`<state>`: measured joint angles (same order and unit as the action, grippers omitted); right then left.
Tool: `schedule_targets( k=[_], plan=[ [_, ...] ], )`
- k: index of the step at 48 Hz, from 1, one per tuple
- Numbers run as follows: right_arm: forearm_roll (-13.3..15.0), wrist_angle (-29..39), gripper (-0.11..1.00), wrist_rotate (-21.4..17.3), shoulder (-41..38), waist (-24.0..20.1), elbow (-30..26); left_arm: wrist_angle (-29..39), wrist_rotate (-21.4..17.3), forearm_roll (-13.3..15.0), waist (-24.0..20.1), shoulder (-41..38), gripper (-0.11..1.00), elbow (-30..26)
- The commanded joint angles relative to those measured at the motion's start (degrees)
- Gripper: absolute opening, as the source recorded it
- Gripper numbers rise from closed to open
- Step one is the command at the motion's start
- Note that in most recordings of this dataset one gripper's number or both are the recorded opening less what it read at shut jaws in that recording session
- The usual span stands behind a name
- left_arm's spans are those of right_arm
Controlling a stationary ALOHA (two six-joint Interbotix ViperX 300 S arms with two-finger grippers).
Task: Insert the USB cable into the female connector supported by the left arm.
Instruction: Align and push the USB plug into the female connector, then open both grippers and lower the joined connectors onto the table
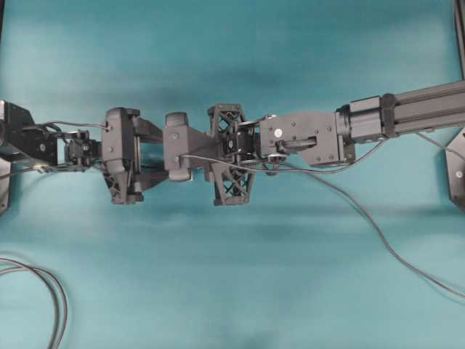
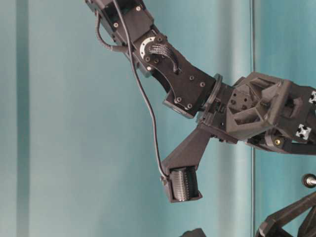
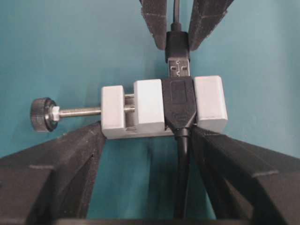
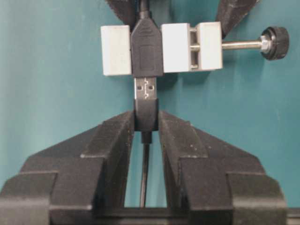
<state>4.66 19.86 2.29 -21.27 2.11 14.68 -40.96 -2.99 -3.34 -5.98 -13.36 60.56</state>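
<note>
While the right gripper pinches the USB cable by its collar, the plug meets the female connector; left gripper fingers spread wide, holding the connector's white clamp by its ends.

Overhead: female connector, plug hidden under arms.
</note>
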Motion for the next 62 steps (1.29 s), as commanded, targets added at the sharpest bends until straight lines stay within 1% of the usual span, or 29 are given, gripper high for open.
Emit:
schedule_targets(
  k=[1, 7, 14, 19, 36, 38, 41, 43, 46, 52, 55, 58, 62],
  plan=[
    [0.18, -1.58, 0.21, 0.09, 1.05, 0.00, -3.08, -0.26, -0.62, -0.53, 0.79, -1.93, 0.80, -6.15],
    [0.18, -1.85, 0.21, 0.62, 0.88, -0.09, -3.96, -0.26, -0.62, -0.53, 0.79, -2.81, 0.80, -7.82],
    [0.09, -1.76, 0.21, 3.34, 0.62, -0.09, -4.83, 0.00, -0.62, -0.53, 0.88, -3.78, 0.80, -8.88],
    [0.18, -1.58, 0.21, 4.57, 0.70, -0.09, -5.54, 0.09, -0.62, -0.53, 1.14, -3.87, 0.80, -9.23],
    [0.18, 0.97, 0.21, 4.75, 1.05, -0.79, -5.80, 2.55, -0.53, -0.53, 2.37, -3.87, 0.80, -8.96],
    [0.18, 1.05, 0.18, 4.66, 1.14, -0.79, -5.80, 2.55, -0.53, -0.53, 2.46, -3.78, 0.80, -8.88],
    [0.18, 1.23, 0.05, 4.57, 1.32, -0.88, -5.71, 2.55, -0.44, -0.53, 2.55, -3.69, 0.80, -8.79],
    [0.18, 1.67, 0.00, 4.57, 1.41, -0.88, -5.63, 2.64, -0.44, -0.53, 2.64, -3.52, 0.80, -8.61],
    [0.18, 2.99, -0.01, 4.48, 1.32, -0.79, -5.54, 2.90, -0.35, -0.53, 2.55, -3.08, 0.80, -8.17],
    [0.18, 7.73, -0.01, 3.87, 2.02, -0.97, -5.36, 4.22, -0.26, -0.44, 2.64, -1.32, 0.79, -6.33],
    [0.18, 8.61, -0.01, 3.60, 3.25, -1.23, -4.57, 4.83, 0.09, -0.53, 2.64, 0.09, 0.79, -4.75],
    [0.18, 8.17, -0.01, 3.43, 5.19, -1.32, -2.46, 5.45, 0.26, -0.44, 2.64, 2.11, 0.79, -2.37],
    [0.18, 6.24, -0.01, 3.16, 8.79, -1.41, 2.20, 5.80, 0.26, -0.35, 2.64, 4.66, 0.79, 0.70]
  ],
)
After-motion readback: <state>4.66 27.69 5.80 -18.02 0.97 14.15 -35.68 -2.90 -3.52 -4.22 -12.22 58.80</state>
